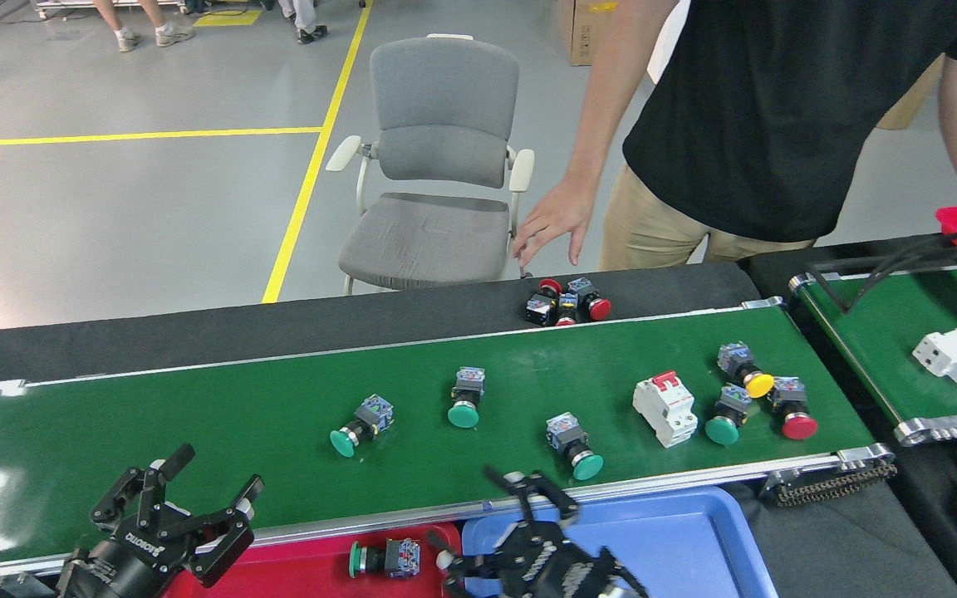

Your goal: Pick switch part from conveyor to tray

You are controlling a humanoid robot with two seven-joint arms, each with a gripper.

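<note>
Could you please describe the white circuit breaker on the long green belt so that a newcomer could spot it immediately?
Start at the long dark-green conveyor with silver rails and go towards its right end. There, just left of three push-buttons, stands the white circuit breaker. It is the only boxy white part on this belt, with a red lever on top; its neighbours have round coloured caps.

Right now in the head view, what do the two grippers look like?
Both are black multi-finger grippers built from jointed linkage bars. The left gripper has light-coloured patches just behind its fingertips and small white lettering on its body, too small to read reliably. The right gripper is motion-blurred; the same black linkage fingers show, with a pale spot just behind one tip. No loose cables visible on either gripper.
</note>
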